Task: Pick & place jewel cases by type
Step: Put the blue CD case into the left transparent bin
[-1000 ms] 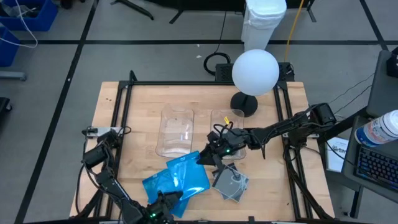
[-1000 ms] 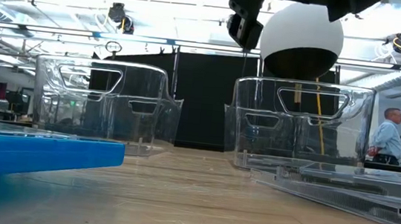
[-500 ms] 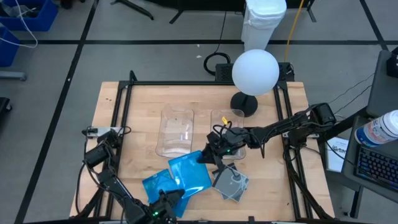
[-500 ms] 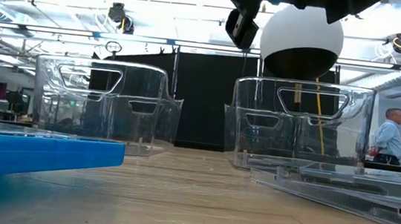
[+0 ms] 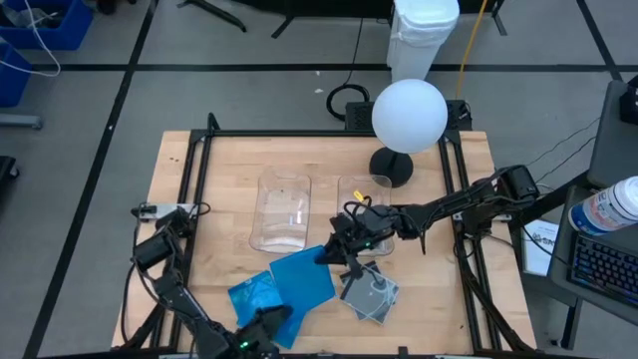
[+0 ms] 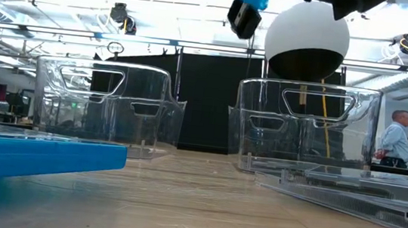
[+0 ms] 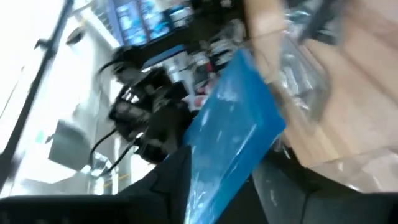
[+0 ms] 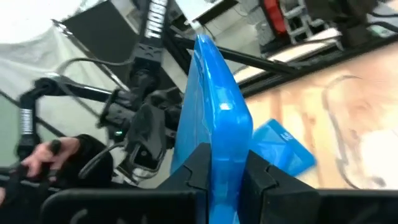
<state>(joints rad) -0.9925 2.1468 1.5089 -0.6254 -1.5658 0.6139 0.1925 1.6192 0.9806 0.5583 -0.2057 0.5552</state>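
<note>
Up in the air is the blue jewel case (image 5: 303,277), now held by the right gripper (image 5: 333,255), whose fingers (image 8: 200,163) are pinched onto its edge; the left gripper (image 5: 267,324) has sprung open just at its six o'clock, holding nothing. Another blue case (image 5: 250,294) lies at eight o'clock, clear cases (image 5: 371,293) at three. No readable labels. Pale wooden table (image 5: 219,175), two clear bins (image 5: 282,211), people (image 6: 397,138) beyond.
</note>
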